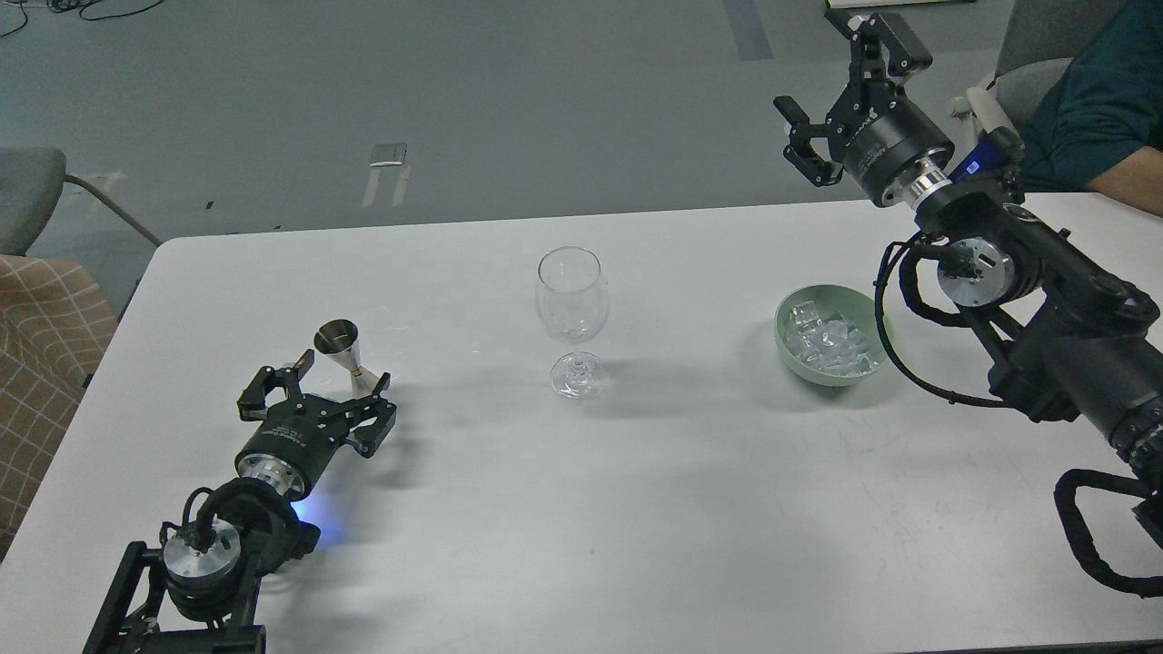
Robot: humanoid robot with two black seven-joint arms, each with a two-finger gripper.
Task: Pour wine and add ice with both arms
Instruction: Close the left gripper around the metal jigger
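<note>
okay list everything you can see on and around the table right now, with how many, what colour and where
table: one, white, fills most of the view
wine glass: one, clear, upright at the table's middle
measuring cup: one, silver metal, left part of the table, at the left claw's fingers
bowl: one, pale green, right of the glass
ice: several cubes, clear, inside the bowl
chair: one, grey, off the table's left edge
person: one, dark teal sleeve, far right corner
left claw: one, black, low over the table, open around the cup's base
right claw: one, black, raised beyond the bowl, open and empty
</note>
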